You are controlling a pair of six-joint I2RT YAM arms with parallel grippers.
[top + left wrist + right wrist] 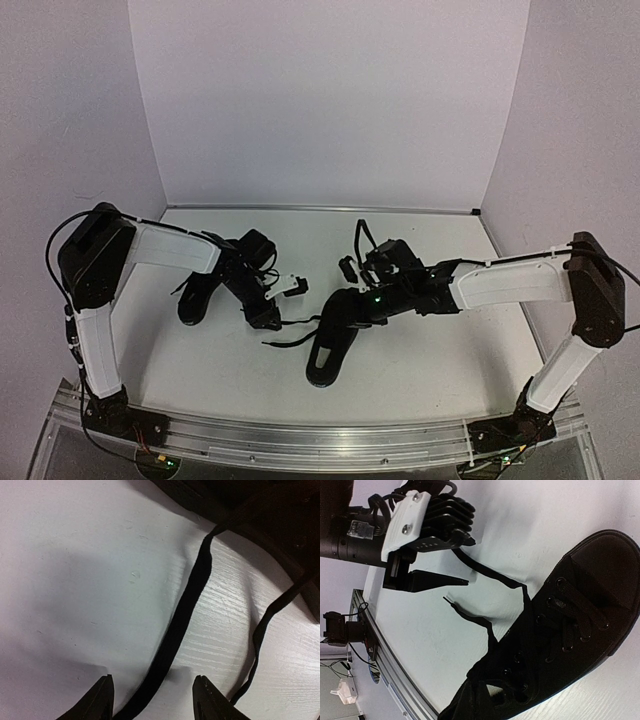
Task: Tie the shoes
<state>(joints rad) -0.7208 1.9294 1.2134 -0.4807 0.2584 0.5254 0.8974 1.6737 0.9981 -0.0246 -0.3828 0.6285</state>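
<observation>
L wrist: left pincer (154, 680) spread astride lace (192, 585); top: right pincer (352, 270) at shoe (330, 345), can't tell.

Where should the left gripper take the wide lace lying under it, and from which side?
Take the wide lace on its free stretch on the table, short of the shoe. Come straight down from above: it lies flat and passes between the fingertips of the open left gripper, so closing across its width should pinch it. The thinner lace lies outside them.

No readable text anywhere (labels too blurred).
</observation>
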